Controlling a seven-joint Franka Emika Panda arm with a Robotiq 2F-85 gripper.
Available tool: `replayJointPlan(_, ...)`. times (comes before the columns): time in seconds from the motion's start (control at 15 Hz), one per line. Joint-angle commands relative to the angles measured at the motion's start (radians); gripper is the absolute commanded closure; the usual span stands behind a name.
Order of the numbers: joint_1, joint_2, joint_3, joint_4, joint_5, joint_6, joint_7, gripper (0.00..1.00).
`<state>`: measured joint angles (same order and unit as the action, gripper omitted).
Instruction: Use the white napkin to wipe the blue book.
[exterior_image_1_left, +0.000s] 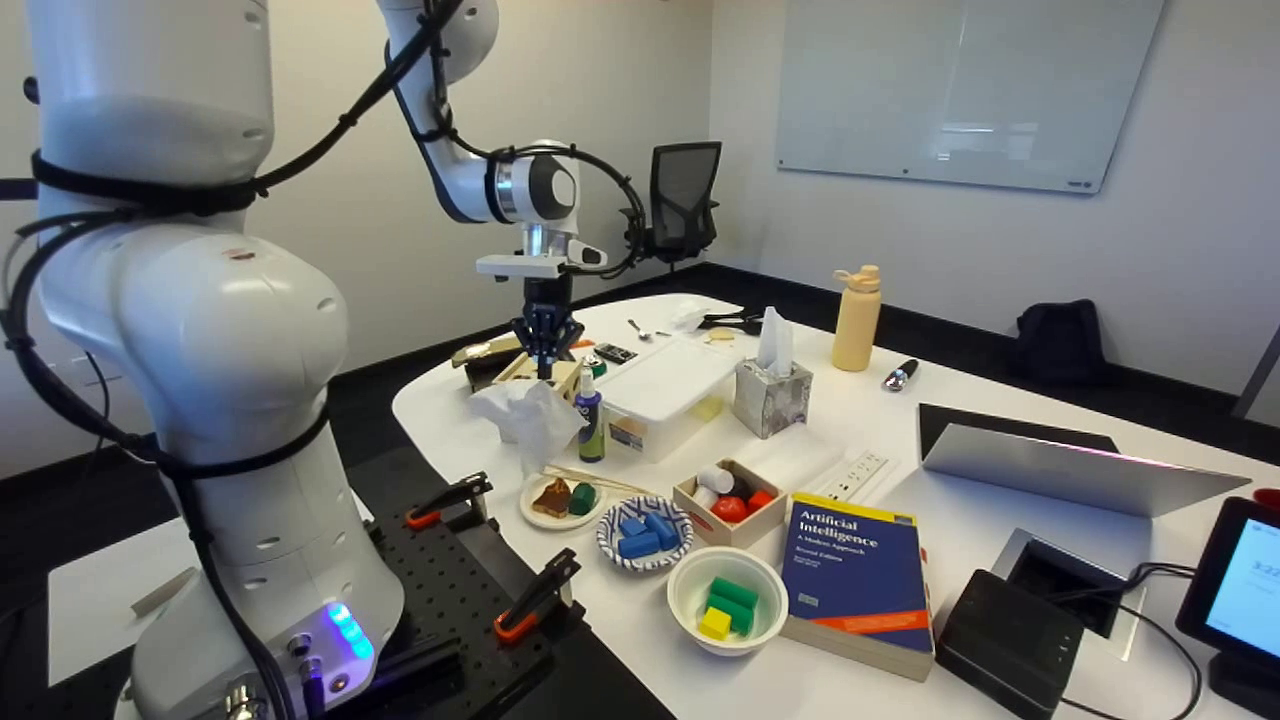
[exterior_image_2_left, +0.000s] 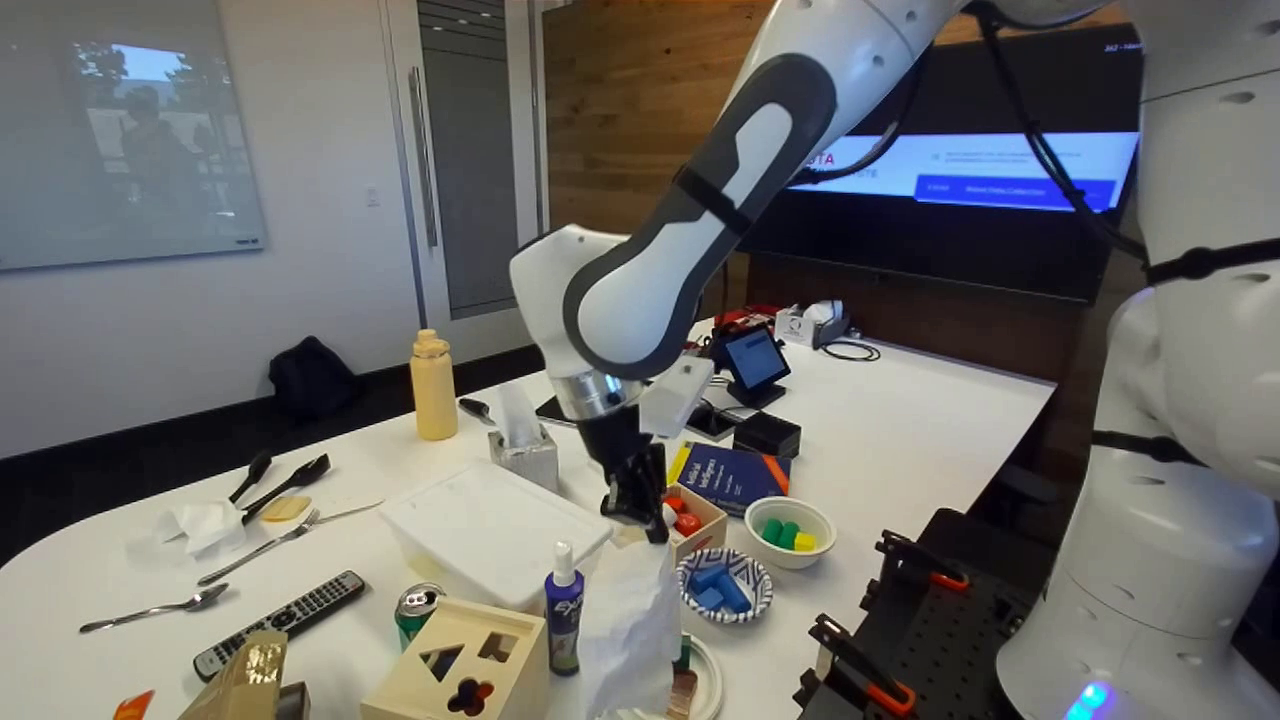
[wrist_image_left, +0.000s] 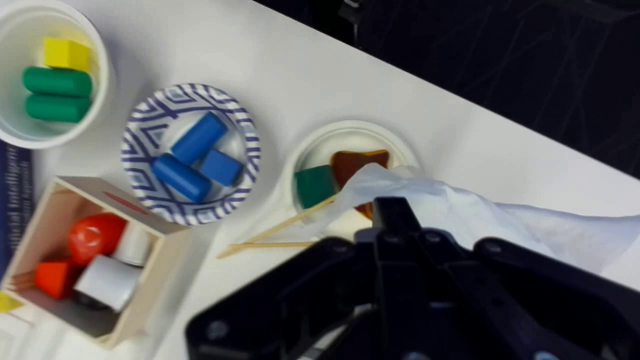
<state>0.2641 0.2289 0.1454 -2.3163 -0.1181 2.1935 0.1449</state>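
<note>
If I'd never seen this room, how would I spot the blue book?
On the big white table, find the white bowl holding green blocks and a yellow block. The blue book lies flat between that bowl and a black box. Its dark blue cover, printed "Artificial Intelligence" and banded in yellow and orange, sets it apart from both neighbours.

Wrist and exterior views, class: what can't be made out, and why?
Wrist view: most of the dark blue paperback book, cut off by the left edge.
Wrist view: the pinched part of the crumpled white napkin, hidden by the black gripper.
In an exterior view: the base of the pale wooden shape-sorter, cut off by the bottom edge.
</note>
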Motion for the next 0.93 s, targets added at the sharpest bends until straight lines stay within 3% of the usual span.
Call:
replayJointPlan(0.0, -0.065, -0.137, -0.071, -0.059, -0.097, -0.029, 0.099, 1.0)
replayJointPlan(0.33, -0.191, -0.103, -0.185, 0.047, -0.285, -0.012, 0.228, 1.0)
replayJointPlan(0.53, -0.25, -0.014, -0.251, 0.14, -0.382, 0.024, 0.327, 1.0)
replayJointPlan(0.87, -0.271, 0.184, -0.359, 0.31, -0.458, 0.018, 0.544, 1.0)
